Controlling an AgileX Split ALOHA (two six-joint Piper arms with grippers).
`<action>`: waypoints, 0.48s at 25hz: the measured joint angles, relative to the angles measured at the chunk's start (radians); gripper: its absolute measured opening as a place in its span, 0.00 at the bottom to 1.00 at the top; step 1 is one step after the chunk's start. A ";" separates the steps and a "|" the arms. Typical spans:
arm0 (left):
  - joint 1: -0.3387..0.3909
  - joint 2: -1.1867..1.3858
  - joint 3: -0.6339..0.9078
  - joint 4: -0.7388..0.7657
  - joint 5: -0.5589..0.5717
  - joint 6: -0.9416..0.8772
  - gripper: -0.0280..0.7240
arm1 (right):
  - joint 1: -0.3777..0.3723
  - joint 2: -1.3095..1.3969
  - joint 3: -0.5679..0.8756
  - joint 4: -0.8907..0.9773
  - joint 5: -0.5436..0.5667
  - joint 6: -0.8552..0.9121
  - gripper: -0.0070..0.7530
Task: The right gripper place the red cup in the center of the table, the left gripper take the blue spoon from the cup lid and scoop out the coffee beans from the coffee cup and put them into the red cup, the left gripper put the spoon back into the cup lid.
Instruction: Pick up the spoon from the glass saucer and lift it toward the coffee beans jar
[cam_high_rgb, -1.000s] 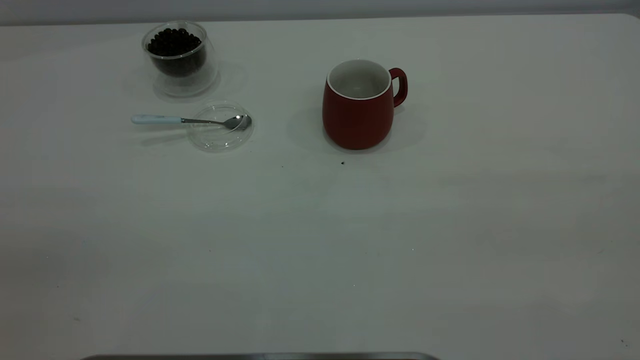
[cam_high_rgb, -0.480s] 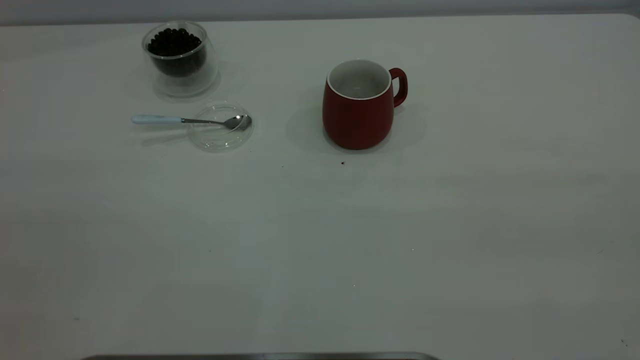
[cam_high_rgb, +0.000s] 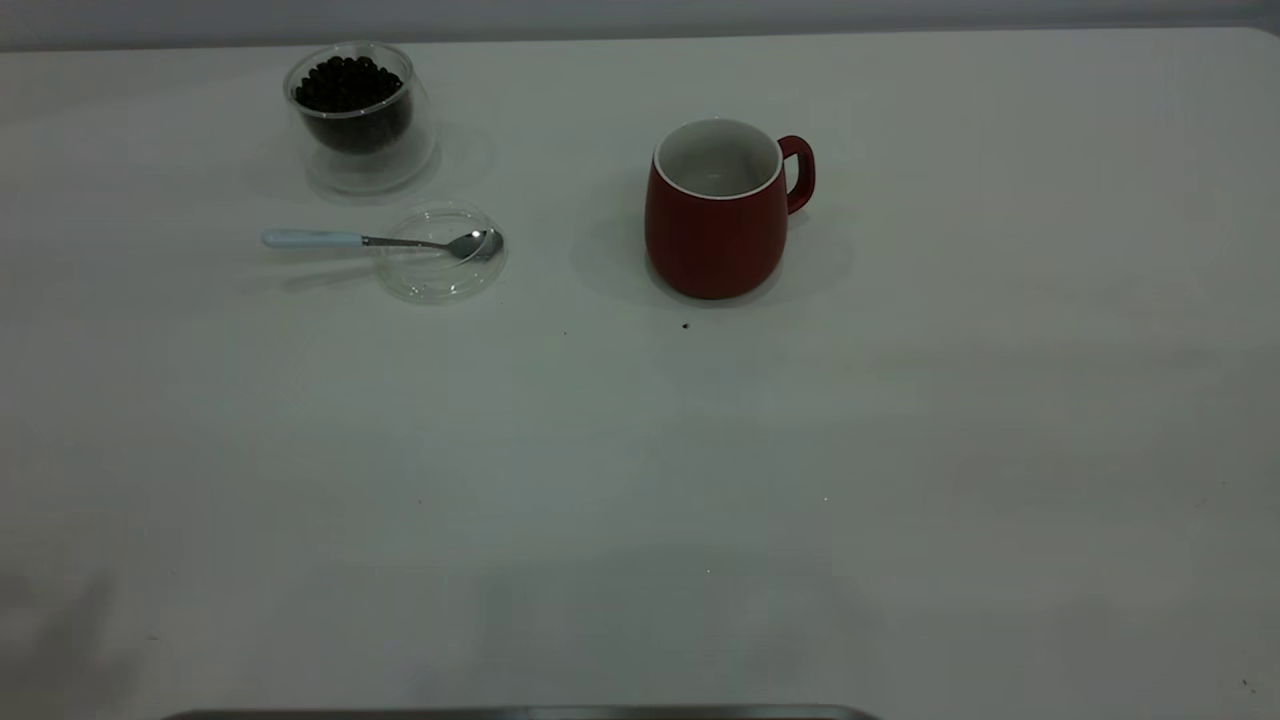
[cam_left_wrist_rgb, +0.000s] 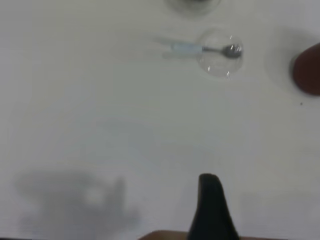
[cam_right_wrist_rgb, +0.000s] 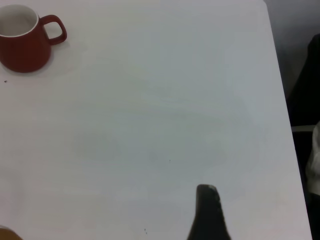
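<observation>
The red cup (cam_high_rgb: 715, 215) stands upright just right of the table's (cam_high_rgb: 640, 450) middle, toward the far side, its handle pointing right and its white inside showing. At the far left stands the clear coffee cup (cam_high_rgb: 358, 115), filled with coffee beans (cam_high_rgb: 348, 82). In front of it lies the cup lid (cam_high_rgb: 440, 255), with the blue spoon (cam_high_rgb: 370, 240) resting across it, bowl in the lid and handle pointing left. The exterior view shows neither gripper. My left gripper (cam_left_wrist_rgb: 207, 197) is a black wedge hovering well short of the spoon (cam_left_wrist_rgb: 200, 49). The right gripper (cam_right_wrist_rgb: 207, 207) hangs far from the red cup (cam_right_wrist_rgb: 22, 45).
A few dark specks dot the tabletop in front of the red cup (cam_high_rgb: 685, 325). The table's right edge (cam_right_wrist_rgb: 280, 100) runs close to the right gripper, with dark objects beyond it. A grey metal strip (cam_high_rgb: 520, 713) lies along the near edge.
Soft shadows have spread over the near part of the table, at the left corner and the middle. The cups, lid and spoon have not moved.
</observation>
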 joint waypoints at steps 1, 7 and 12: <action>0.000 0.053 -0.003 0.000 -0.015 0.000 0.82 | 0.000 0.000 0.000 0.000 0.000 0.000 0.78; 0.010 0.363 -0.146 -0.008 -0.081 0.021 0.82 | 0.000 0.000 0.000 0.000 0.000 0.000 0.78; 0.075 0.610 -0.360 -0.116 0.025 0.163 0.82 | 0.000 0.000 0.000 0.000 0.000 0.000 0.78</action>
